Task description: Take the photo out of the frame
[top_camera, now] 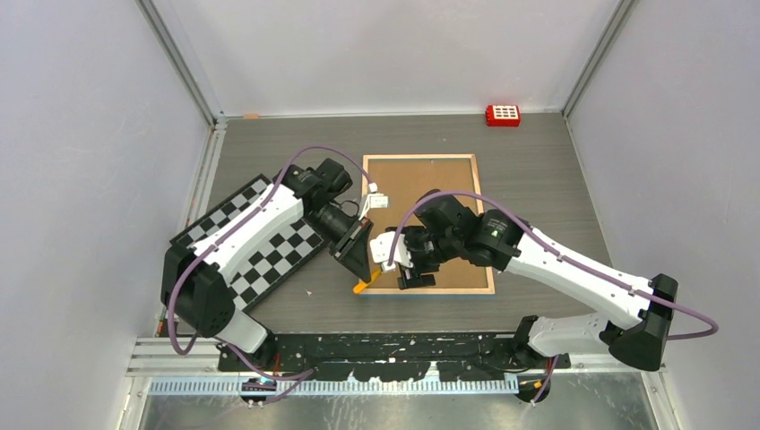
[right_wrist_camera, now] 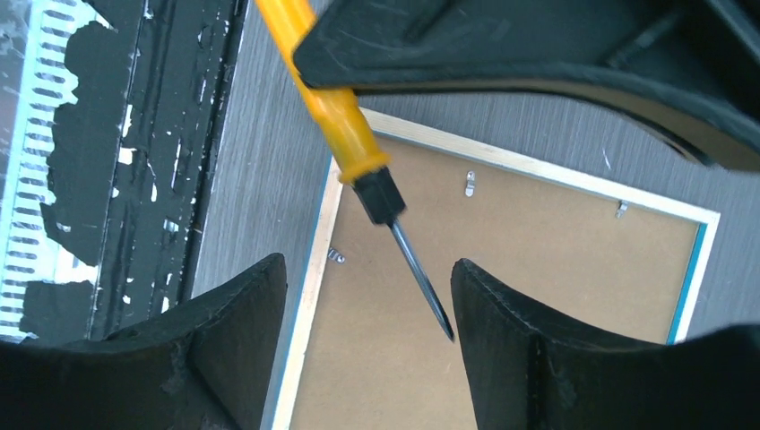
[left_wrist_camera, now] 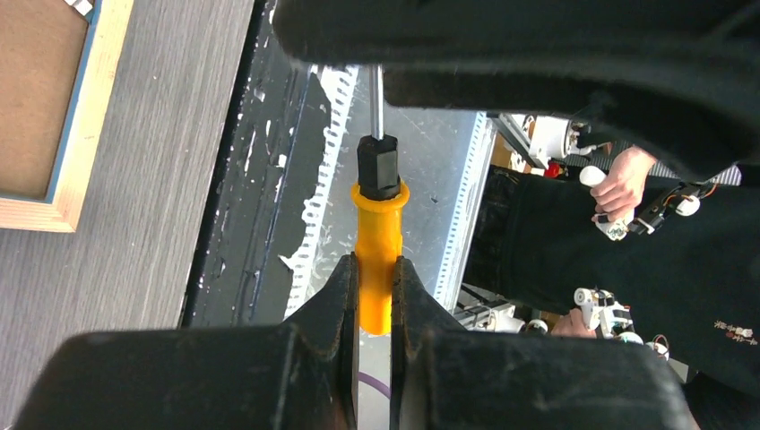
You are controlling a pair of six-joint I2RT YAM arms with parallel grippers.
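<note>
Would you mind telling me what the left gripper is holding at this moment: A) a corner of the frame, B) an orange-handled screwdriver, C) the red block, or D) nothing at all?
B: in the left wrist view the left gripper is shut on the orange handle of the screwdriver, while the frame lies apart from it, back up.

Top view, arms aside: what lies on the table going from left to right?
chequered board → frame, lying back-up → red block
</note>
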